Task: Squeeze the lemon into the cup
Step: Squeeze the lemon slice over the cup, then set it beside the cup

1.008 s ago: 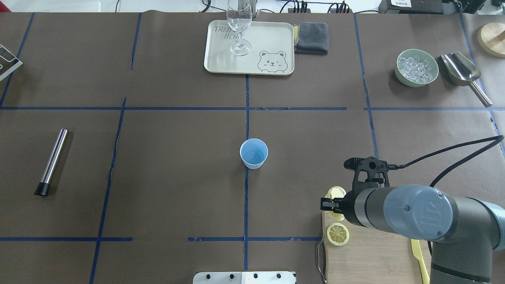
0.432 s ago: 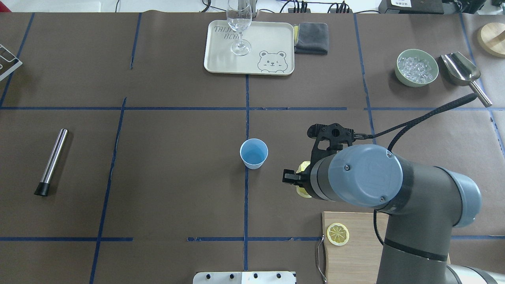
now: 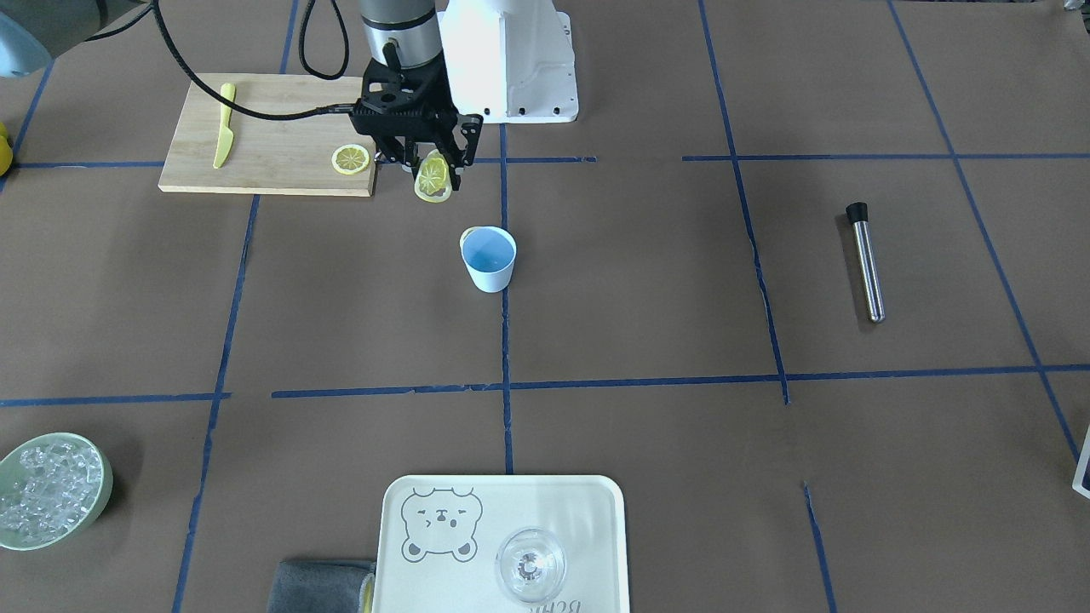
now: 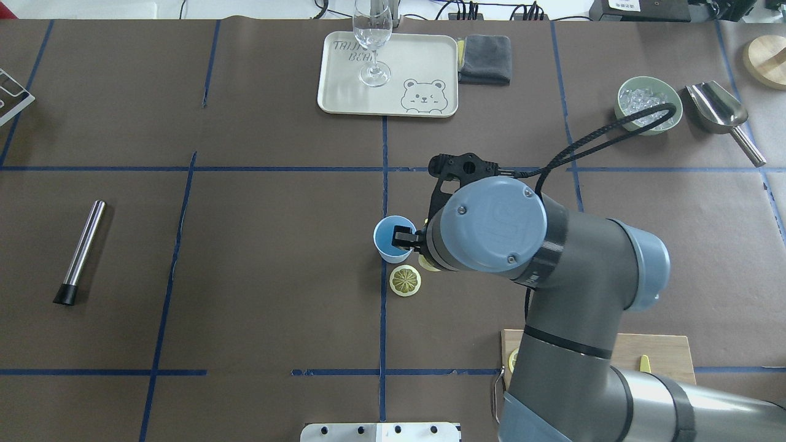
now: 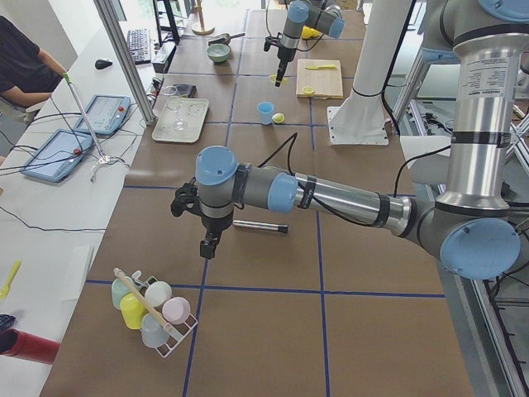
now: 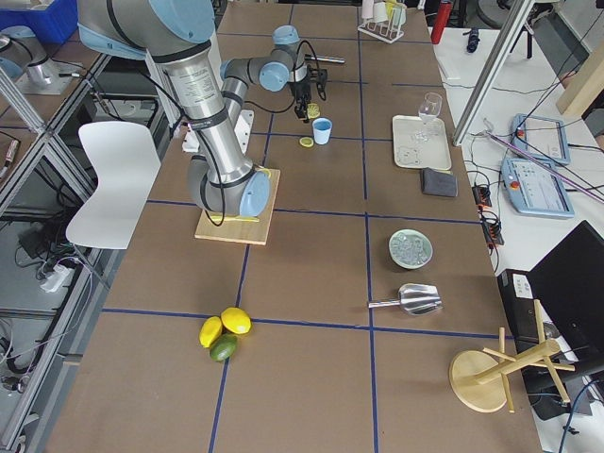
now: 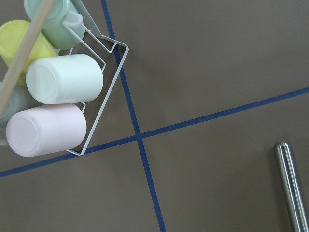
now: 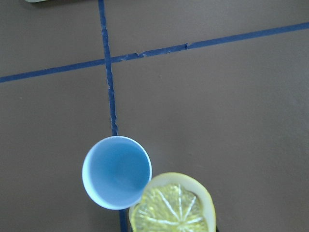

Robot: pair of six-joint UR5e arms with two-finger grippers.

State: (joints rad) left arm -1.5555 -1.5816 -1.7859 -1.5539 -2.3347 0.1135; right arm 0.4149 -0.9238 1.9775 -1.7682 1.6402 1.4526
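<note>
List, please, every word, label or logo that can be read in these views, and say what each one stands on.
"TAI…" above "BEA…": printed in a corner of the tray; the rest of both lines is hidden behind the glass.
Embossed logo on the right arm's joint cap: too faint to read.
Printed label on the left arm's upright section: too small to read.
No other text shows.

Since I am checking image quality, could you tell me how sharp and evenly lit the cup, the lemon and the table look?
Right wrist view: cup sharp; lemon close, cropped by the bottom edge. Front-facing view: even, diffuse light, faint shadows. Overhead view: glare streak along the steel tube.
</note>
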